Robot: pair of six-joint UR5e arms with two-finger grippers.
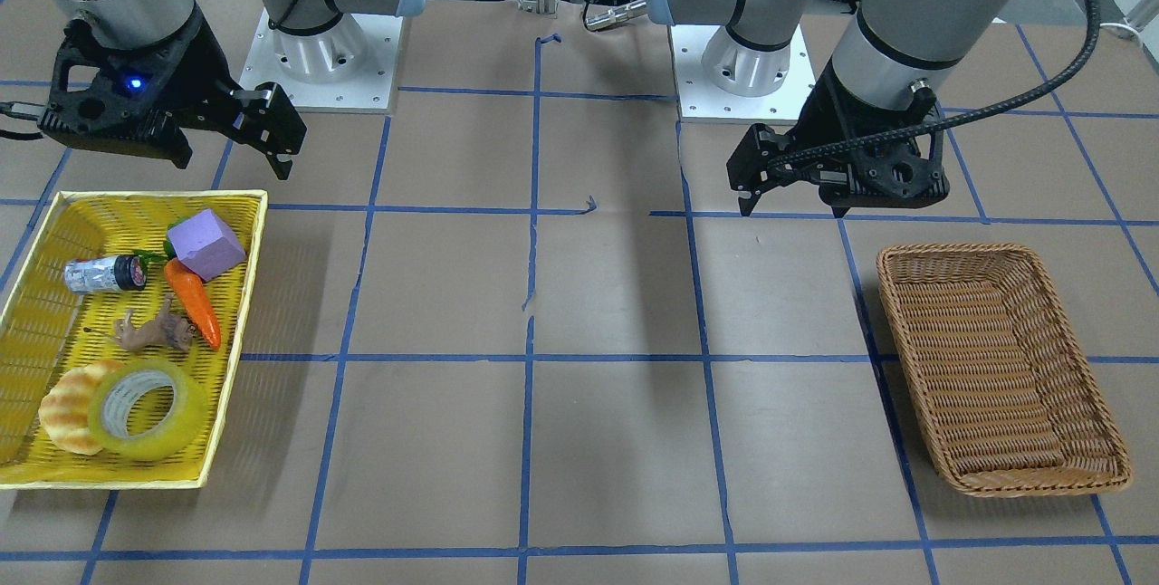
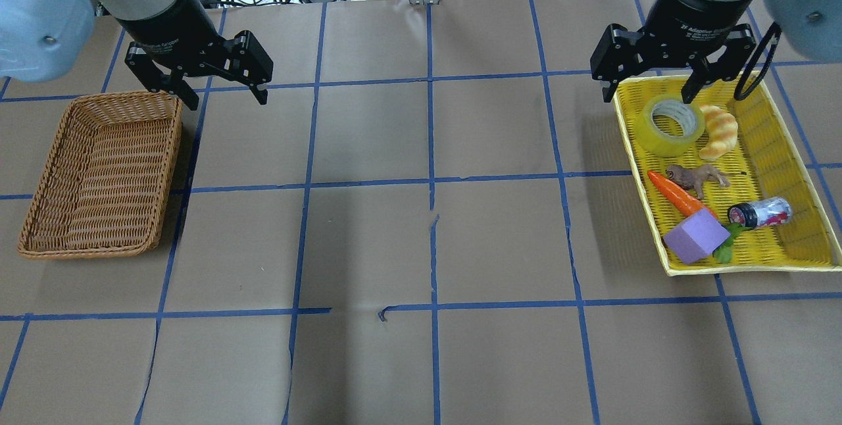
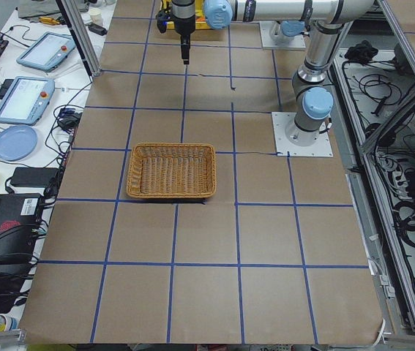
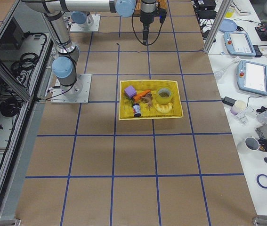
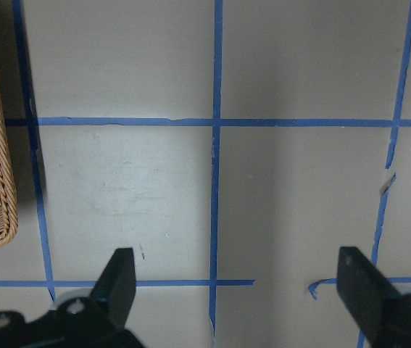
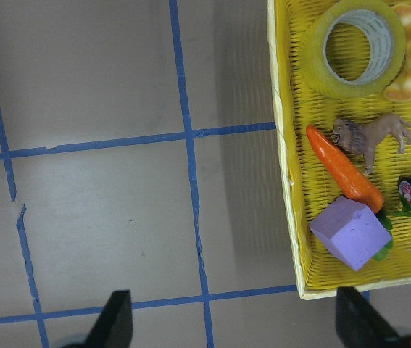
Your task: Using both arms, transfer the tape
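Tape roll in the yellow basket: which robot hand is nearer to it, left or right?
Right. The right hand hangs open, raised, close beside the yellow basket that holds the tape. The left hand, also open, is at the table's other end, by the brown basket.

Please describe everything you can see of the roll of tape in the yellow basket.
The tape is a wide ring of translucent yellow packing tape on a pale whitish core; it looks like plastic film. It lies about flat, hole upward, in the yellow basket, at the end far from the robot, in the corner toward the table's middle. The croissant-shaped bread lies against its side, and the basket weave shows through the hole. The right gripper is apart from it, jaws open.
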